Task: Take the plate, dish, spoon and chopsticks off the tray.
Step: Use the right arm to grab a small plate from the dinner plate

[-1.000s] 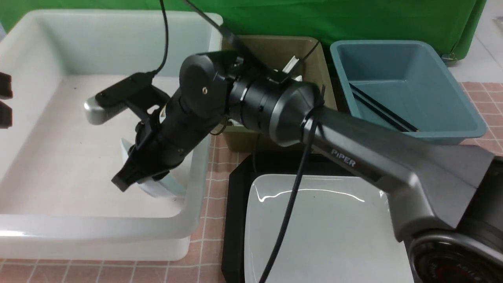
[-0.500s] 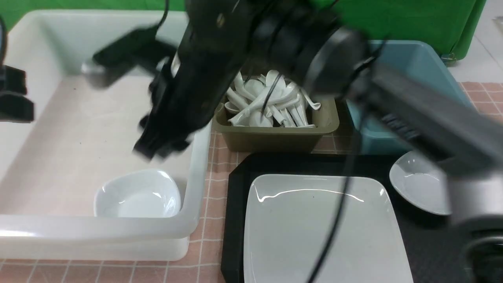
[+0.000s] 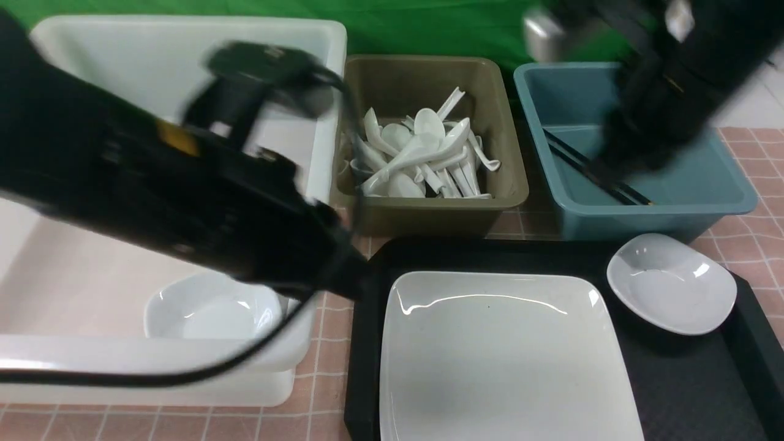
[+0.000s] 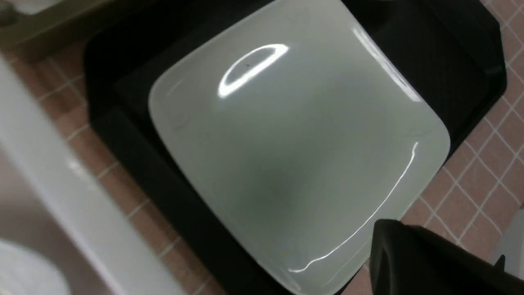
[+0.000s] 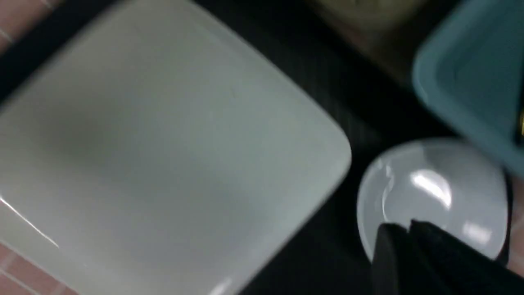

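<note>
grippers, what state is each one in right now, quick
Left gripper: shut, nothing visibly held.
Right gripper: nearly shut.

Pink checked tablecloth (image 3: 331,367) bears white tub (image 3: 184,24), olive tub (image 3: 429,217), blue tub (image 3: 649,214), black tray (image 3: 364,380).

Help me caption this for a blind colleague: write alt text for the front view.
A white square plate and a small white dish sit on a black tray. To the left stands a white tub holding another dish, and behind stand an olive tub of spoons and a blue tub with chopsticks. The blurred left arm crosses the white tub, the right arm the blue one.
</note>
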